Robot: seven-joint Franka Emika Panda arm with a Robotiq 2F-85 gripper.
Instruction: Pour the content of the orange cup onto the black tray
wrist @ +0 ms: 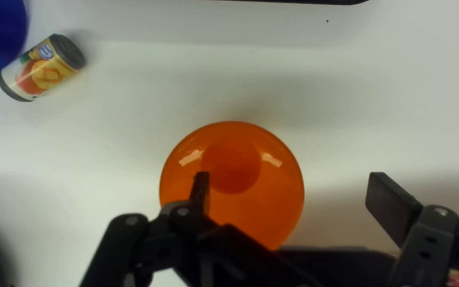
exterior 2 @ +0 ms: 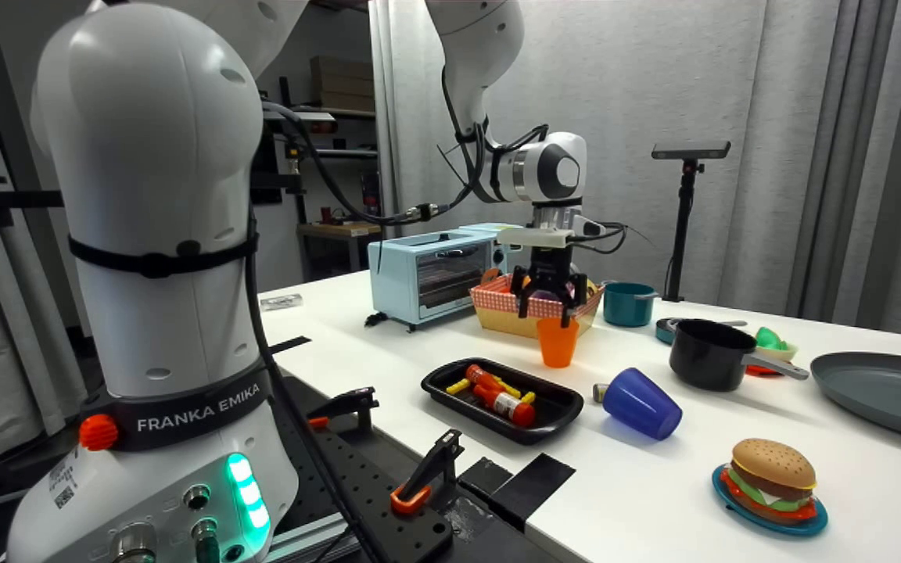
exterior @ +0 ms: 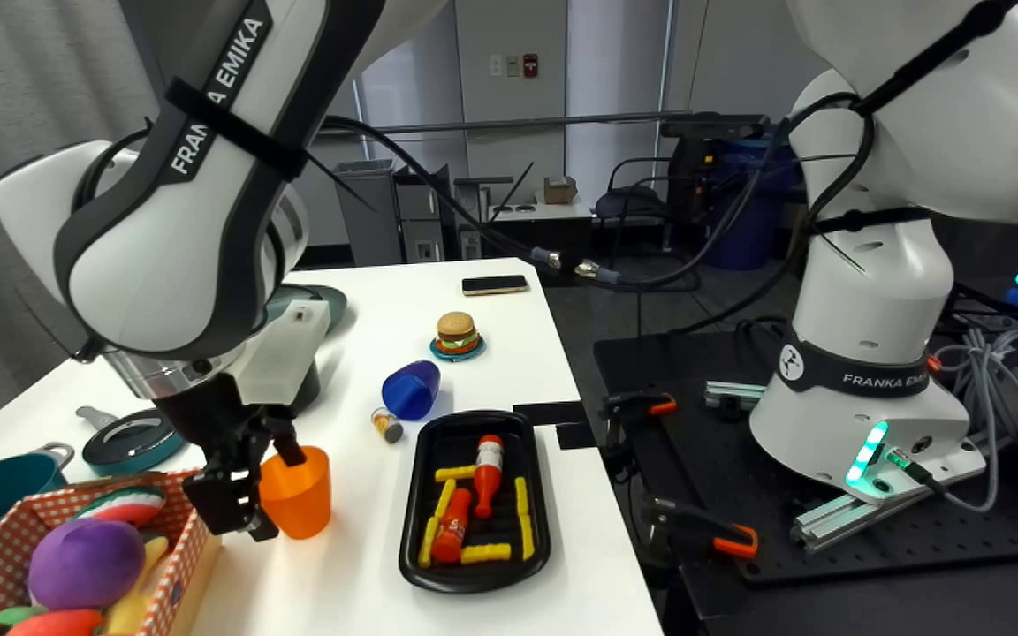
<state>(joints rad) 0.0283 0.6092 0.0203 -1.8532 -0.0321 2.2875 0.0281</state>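
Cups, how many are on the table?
2: the orange cup upright by the gripper, and the blue cup on its side beside the small can. Others may be hidden.

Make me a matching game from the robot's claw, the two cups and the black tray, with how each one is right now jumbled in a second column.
Things:
1. orange cup
2. gripper
3. blue cup
4. black tray

States:
A. lying on its side
B. holding red bottles and yellow sticks
C. standing upright on the table
D. open, gripping nothing

Right pairs: 1-C, 2-D, 3-A, 4-B
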